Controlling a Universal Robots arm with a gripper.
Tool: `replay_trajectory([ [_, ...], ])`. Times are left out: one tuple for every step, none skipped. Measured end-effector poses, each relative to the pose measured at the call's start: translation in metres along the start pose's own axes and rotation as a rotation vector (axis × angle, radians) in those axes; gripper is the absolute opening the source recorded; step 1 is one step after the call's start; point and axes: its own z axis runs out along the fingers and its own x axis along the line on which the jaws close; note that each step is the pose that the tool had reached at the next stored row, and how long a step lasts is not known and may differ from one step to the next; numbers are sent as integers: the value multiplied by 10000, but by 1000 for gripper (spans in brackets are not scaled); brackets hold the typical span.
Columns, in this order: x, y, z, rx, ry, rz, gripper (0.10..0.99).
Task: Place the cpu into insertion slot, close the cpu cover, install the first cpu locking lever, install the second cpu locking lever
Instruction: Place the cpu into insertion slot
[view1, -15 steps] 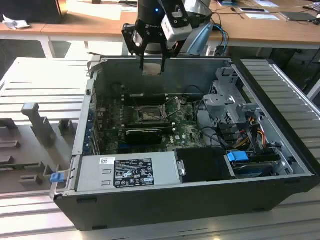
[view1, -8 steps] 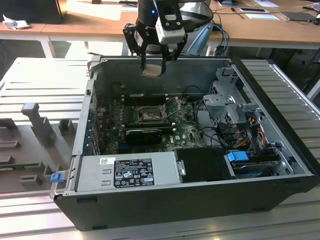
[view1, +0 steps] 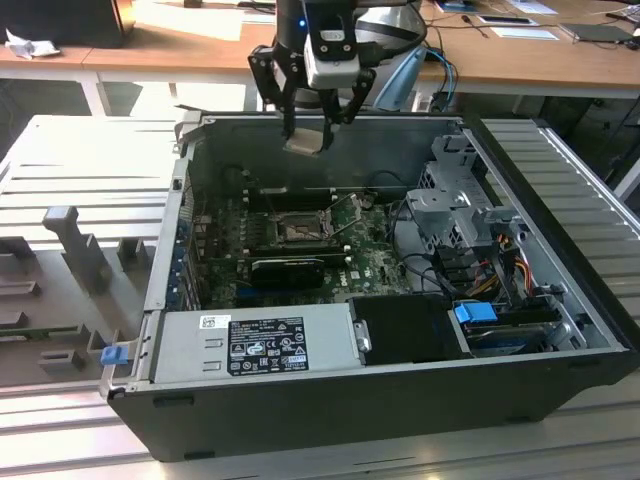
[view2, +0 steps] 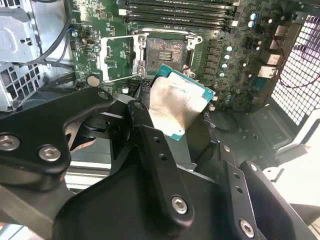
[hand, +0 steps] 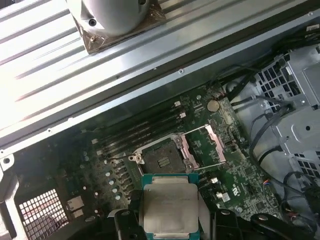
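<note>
Power supply label (view1: 268, 345): print illegible.

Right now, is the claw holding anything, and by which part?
Yes: the claw holds the cpu, pinched by two opposite side edges, metal top bare.

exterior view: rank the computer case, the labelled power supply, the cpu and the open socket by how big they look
1. computer case
2. power supply
3. open socket and cpu: about alike. The cpu hangs higher, maybe nearer the camera, so I won't rank them.

Grey ribbed table (view1: 90, 150), PC case (view1: 400, 410), brackets (view1: 82, 250)
</note>
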Motion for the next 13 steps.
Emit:
replay_trajectory([
  [0,0,2,-6,-24,274,529],
  [0,0,3,-9,-35,408,529],
  [0,0,5,-12,-50,578,529],
  [0,-1,6,-16,-67,777,529],
  [0,-1,7,-19,-77,898,529],
  [0,-1,7,-20,-85,978,529],
  [0,-1,8,-25,-107,1234,529],
  [0,-1,10,-31,-133,1540,529],
  [0,-1,12,-37,-156,1807,529],
  [0,-1,13,-40,-171,1979,529],
  [0,-1,13,-42,-178,2066,529],
  [0,-1,14,-44,-186,2151,529],
  [0,-1,14,-44,-192,2224,529],
])
